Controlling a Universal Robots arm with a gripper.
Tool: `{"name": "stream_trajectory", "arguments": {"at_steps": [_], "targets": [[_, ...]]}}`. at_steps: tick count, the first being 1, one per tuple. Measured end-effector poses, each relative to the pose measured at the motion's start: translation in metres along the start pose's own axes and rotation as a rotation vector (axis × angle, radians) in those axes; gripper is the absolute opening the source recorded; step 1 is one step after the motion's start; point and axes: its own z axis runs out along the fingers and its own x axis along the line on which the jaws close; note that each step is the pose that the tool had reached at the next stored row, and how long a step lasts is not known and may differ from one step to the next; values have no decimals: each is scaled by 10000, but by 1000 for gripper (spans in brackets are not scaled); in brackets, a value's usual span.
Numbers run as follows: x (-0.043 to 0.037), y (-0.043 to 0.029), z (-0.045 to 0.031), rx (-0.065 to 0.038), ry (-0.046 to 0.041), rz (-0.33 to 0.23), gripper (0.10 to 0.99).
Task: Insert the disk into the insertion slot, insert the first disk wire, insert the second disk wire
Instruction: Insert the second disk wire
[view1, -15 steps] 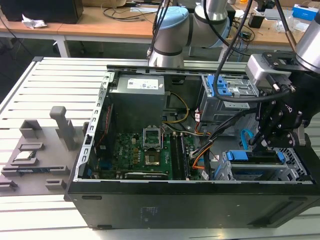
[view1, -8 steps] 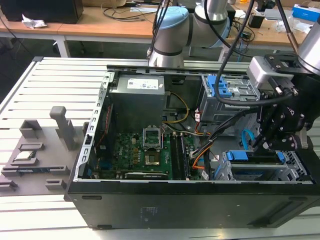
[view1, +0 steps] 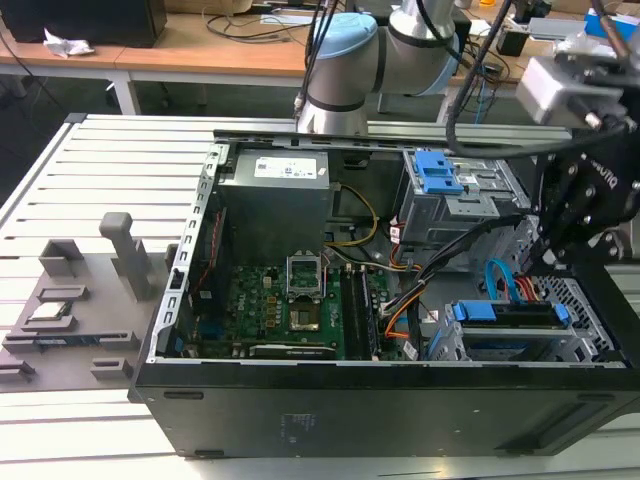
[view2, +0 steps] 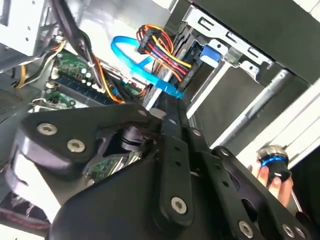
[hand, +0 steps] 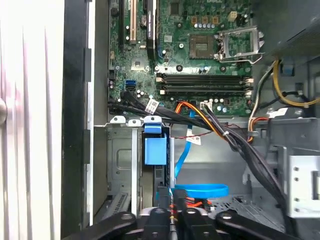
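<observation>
Blue plastic frames the disk (view1: 508, 313), a flat silver drive in a bright blue carrier, seated edge-on in the insertion slot (view1: 500, 345), the low bay of silver perforated sheet metal at the lower right of the exterior view. Only the drive's dark edge and the blue carrier ends are visible there. In the first wrist view the disk (hand: 153, 150) shows as a blue tab above a narrow dark edge, low and left of centre, with the silver bay wall (hand: 120, 160) beside it.

The black claw (view1: 545, 262) hangs at the right of the exterior view, above the rear end of the disk. In the first wrist view the claw (hand: 172, 220) sits at the bottom centre, its fingers drawn close together around a small dark connector with red and orange leads; whether they clamp it cannot be confirmed.

A flat light blue data cable (hand: 200, 190) loops just beside the claw, and also appears at upper centre of the second wrist view (view2: 130, 55), next to a bundle of red, yellow and orange power wires (view2: 160, 52).

The open black computer case (view1: 380, 405) rests on a slatted grey metal surface (view1: 90, 170). The green motherboard (view1: 290, 310) lies centre frame.
</observation>
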Motion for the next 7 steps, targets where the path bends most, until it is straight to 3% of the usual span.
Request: {"name": "stream_trajectory", "arguments": {"at_steps": [1,2,7], "targets": [[-4,4,-91,0,4,-1,106],[-4,5,-111,0,-1,-1,106],[-4,5,-112,0,0,-1,106]]}}
